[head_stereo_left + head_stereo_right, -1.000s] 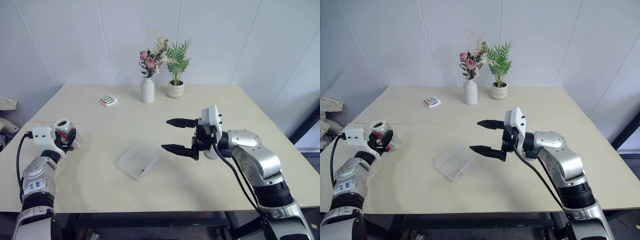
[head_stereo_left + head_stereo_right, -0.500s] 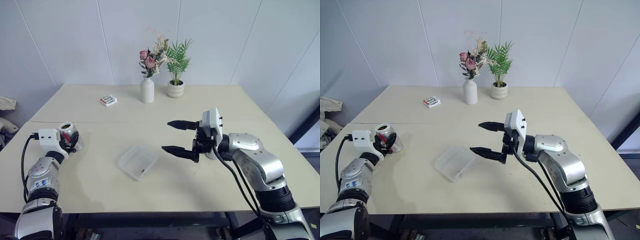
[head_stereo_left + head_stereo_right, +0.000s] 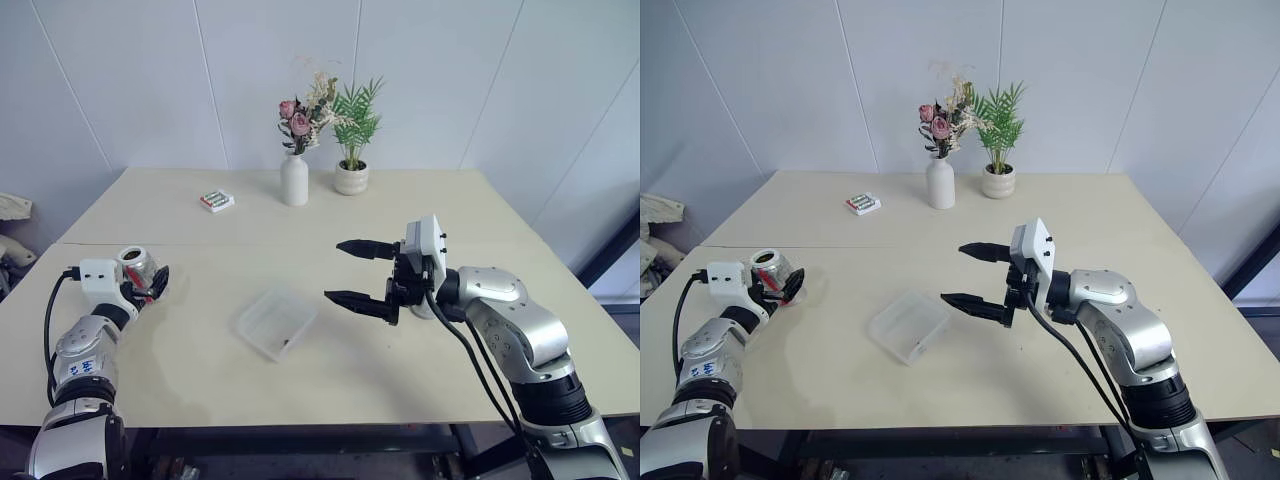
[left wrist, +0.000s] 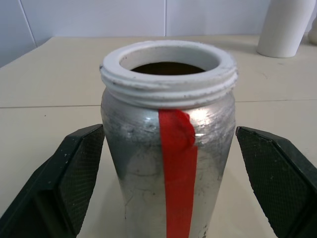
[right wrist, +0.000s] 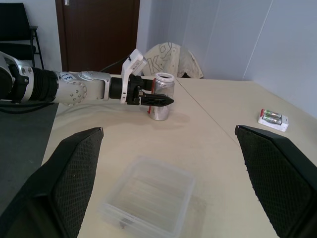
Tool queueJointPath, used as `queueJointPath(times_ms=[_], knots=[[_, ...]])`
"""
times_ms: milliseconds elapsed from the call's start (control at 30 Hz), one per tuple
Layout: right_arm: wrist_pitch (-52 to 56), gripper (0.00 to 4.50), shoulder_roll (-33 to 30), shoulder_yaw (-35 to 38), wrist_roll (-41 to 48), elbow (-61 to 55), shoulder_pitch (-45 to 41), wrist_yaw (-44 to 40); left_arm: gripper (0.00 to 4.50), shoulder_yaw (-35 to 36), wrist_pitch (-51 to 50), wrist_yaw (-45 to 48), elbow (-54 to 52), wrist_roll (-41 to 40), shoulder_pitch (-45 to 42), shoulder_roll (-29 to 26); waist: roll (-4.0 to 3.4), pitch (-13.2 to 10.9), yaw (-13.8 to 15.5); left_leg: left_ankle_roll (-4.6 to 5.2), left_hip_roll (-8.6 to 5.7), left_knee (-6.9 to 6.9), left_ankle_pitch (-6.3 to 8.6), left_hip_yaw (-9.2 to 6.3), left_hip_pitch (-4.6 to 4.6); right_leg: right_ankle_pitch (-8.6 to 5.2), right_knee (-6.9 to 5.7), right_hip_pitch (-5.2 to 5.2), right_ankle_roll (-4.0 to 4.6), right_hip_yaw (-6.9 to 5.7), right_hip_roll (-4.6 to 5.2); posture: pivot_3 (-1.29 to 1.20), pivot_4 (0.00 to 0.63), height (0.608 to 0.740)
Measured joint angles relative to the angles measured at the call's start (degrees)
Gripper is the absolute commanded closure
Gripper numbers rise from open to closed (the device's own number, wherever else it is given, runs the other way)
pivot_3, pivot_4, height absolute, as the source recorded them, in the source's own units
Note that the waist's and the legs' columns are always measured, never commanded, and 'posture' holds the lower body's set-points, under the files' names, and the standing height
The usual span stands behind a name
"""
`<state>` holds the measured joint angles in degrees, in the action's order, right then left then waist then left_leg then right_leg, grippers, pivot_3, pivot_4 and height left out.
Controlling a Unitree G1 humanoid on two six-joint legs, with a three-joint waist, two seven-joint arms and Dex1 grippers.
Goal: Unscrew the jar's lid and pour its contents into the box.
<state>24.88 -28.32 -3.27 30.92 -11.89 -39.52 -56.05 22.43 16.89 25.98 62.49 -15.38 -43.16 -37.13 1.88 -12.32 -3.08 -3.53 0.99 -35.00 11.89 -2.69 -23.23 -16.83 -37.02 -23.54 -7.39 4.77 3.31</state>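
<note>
Silvery cylindrical jar (image 4: 168, 148) with a red stripe and white threaded mouth, lidless, stands upright on the beige table (image 3: 400, 200) near its left edge. Left gripper (image 3: 152, 283) brackets it, fingers (image 4: 74, 168) spread clear of its sides. Right gripper (image 3: 350, 272), gaping and empty, hovers beside the clear square plastic box (image 3: 277, 323) at mid-table.

Two head views look forward and down over the tabletop (image 3: 400, 400). The left wrist view sits close behind the jar (image 4: 168, 148); the right wrist view faces it across the box (image 5: 148, 201).
</note>
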Motion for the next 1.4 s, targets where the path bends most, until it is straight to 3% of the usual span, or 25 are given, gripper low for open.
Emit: queueJointPath(times_ms=[200, 400, 700, 933, 1167, 1300, 1400], knots=[[-0.14, 0.00, 0.52, -0.01, 0.00, 0.13, 0.03, 0.00, 0.02, 0.19, -0.70, 0.55, -7.81, -0.06, 4.59, -1.67, 0.00, 0.00, -0.04, -0.01, 0.03, 0.05, 0.03, 0.01, 0.00, 0.00, 0.05, -0.01, 0.01, 0.00, 0.00, 0.00, 0.150, 0.740], [-1.19, 0.00, 0.67, -0.03, -0.05, 0.84, 0.59, -0.29, 0.02, 2.45, -3.56, -2.98, -23.46, -0.38, 14.98, -2.10, 0.00, 0.00, 0.00, 0.00, 0.06, 0.07, 0.08, 0.08, 0.00, 0.00, 0.11, -0.02, 0.02, -0.01, 0.07, 0.00, 0.150, 0.740], [-1.80, 0.00, -1.22, 1.93, 0.69, 0.69, 3.53, -1.49, 0.02, 9.76, -16.32, -6.33, -57.33, -5.83, 34.63, -1.88, 0.00, 0.00, 0.07, 0.00, 0.13, 0.13, 0.14, 0.14, 0.02, -0.08, 0.27, 0.01, 0.21, -0.04, 0.13, 0.00, 0.150, 0.740], [0.55, 0.00, -6.60, 3.88, 2.83, -2.16, 6.43, -3.43, 0.02, 10.14, -21.83, 5.39, -69.15, -12.69, 39.69, -4.89, 0.00, 0.00, 0.14, 0.03, 0.16, 0.22, 0.13, 0.25, 0.00, -0.44, 0.75, 0.09, 1.10, 0.01, 0.11, 0.00, 0.150, 0.740], [2.47, 0.00, -15.37, 6.01, 4.59, -4.41, 8.41, -8.72, 0.02, 5.52, -24.02, 27.11, -71.33, -18.35, 40.23, -12.92, 0.00, 0.00, -0.08, 0.11, 0.25, 0.67, 0.13, 0.53, 0.01, -0.41, 1.27, 0.05, 1.17, 0.17, 0.05, 0.00, 0.150, 0.740], [-0.16, 0.00, -15.97, 6.05, 2.82, -3.63, 10.44, -9.98, 0.02, 5.15, -27.81, 36.27, -71.32, -20.78, 43.53, -16.28, -0.03, -0.02, -0.32, 0.13, 0.50, 0.78, 0.25, 0.74, 0.01, -0.31, 1.31, -0.09, 0.98, 0.29, -0.17, 0.00, 0.150, 0.740], [-1.61, 0.00, -15.78, 6.09, 2.00, -2.09, 9.54, -9.48, 0.02, 5.31, -27.86, 37.86, -71.23, -20.76, 43.53, -16.32, -0.03, -0.02, -0.20, 0.10, 0.61, 0.77, 0.27, 0.74, 0.02, -0.25, 1.30, -0.11, 0.88, 0.30, -0.32, 0.00, 0.150, 0.740]])
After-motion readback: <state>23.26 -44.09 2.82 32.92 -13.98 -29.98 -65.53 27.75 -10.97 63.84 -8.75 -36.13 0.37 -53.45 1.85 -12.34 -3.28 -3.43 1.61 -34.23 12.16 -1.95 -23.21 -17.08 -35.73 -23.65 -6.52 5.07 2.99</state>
